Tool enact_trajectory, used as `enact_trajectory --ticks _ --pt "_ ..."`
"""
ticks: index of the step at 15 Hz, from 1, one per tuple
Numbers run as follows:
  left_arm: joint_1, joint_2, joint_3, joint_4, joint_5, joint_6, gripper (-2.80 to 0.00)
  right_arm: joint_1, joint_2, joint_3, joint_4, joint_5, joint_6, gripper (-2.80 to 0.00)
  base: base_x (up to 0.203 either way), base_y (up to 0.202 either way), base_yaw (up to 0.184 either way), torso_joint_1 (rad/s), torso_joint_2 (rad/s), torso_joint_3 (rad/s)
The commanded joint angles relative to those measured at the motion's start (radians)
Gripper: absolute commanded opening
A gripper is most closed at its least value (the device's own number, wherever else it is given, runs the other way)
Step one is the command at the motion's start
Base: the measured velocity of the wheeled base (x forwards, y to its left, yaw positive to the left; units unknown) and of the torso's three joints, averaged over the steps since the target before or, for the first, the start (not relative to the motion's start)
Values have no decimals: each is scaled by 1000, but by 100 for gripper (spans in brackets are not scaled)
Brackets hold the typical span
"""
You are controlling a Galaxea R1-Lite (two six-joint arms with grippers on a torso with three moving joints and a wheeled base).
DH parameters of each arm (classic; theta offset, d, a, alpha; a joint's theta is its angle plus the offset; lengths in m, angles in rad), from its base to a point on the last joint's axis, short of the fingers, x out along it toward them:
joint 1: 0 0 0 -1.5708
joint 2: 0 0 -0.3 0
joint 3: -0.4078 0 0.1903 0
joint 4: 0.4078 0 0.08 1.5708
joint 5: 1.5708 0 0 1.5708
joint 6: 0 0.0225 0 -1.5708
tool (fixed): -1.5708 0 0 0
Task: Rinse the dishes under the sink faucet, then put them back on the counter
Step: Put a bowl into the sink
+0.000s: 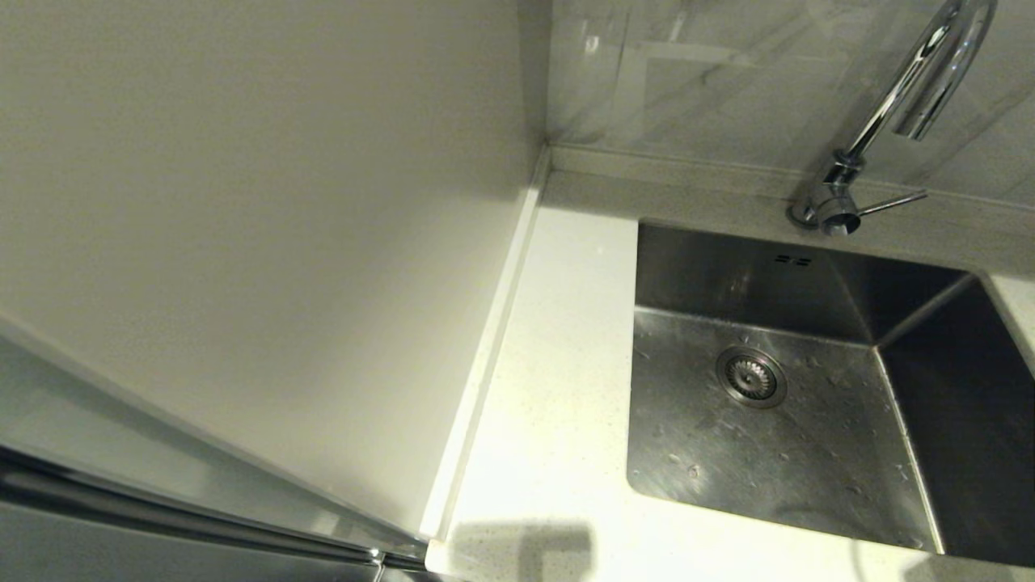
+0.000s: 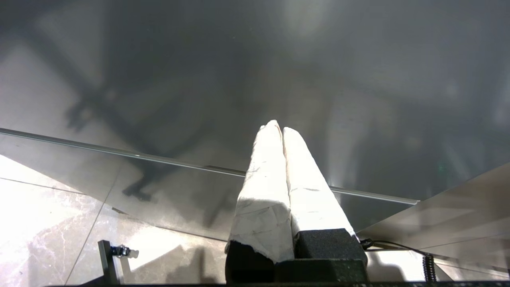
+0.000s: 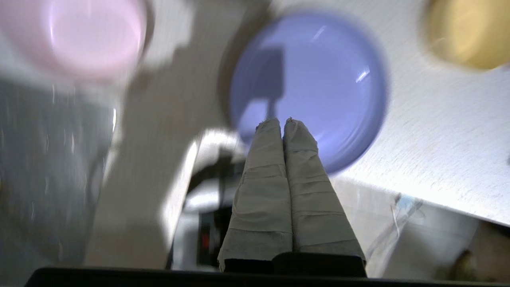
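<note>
So the right gripper (image 3: 283, 121) is up over the worktop (image 3: 438, 131) with its taped fingers pressed together and nothing between them. In its wrist view the lilac plate (image 3: 308, 85) sits right past the fingertips, the pink bowl (image 3: 85, 34) is off to one side close to the sink edge, and there's a yellowish round thing (image 3: 468, 34) on the other side. It's too blurred for me to say what that is. I can't spot the blue-grey bowl anywhere.

My read: nothing has been rinsed yet and this is the approach to the first dish, probably the plate. To do it well the gripper has to spread before it comes down, then catch the plate by its rim, not the flat middle. A flat plate lying on stone gives almost no lip to bite, so come in low at the edge nearest the gripper. Looks slick too, so grip firmly before lifting.

From the head view, the sink (image 1: 776, 453) is empty with droplets on the floor around the drain strainer (image 1: 751, 377). The faucet (image 1: 914, 89) arches over the back, with its side lever (image 1: 889, 202) sticking out; no water running that I can see. None of the dishes show up in that view. The spout and lever are the main things to steer clear of when carrying a dish in.

The left gripper (image 2: 282, 129) is parked down low, pressed together, aimed at a dark glossy panel, floor tiles below.
</note>
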Motion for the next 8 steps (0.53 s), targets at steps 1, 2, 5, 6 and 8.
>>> enact_trajectory --ticks 1,2,5,6,8 --pt "1 0 3 0 0 0 -280 73 62 7 47 70 -72 -280 0 0 0 0 0 0" --pt "0 0 3 0 0 0 -280 114 85 -9 50 121 -110 -280 0 0 0 0 0 0" --pt "1 0 3 0 0 0 -280 242 139 -77 52 181 -219 -280 0 0 0 0 0 0" --pt "1 0 3 0 0 0 -280 291 153 -103 49 183 -223 -280 0 0 0 0 0 0" --pt "-1 0 3 0 0 0 -280 357 175 -141 35 173 -231 -280 0 0 0 0 0 0"
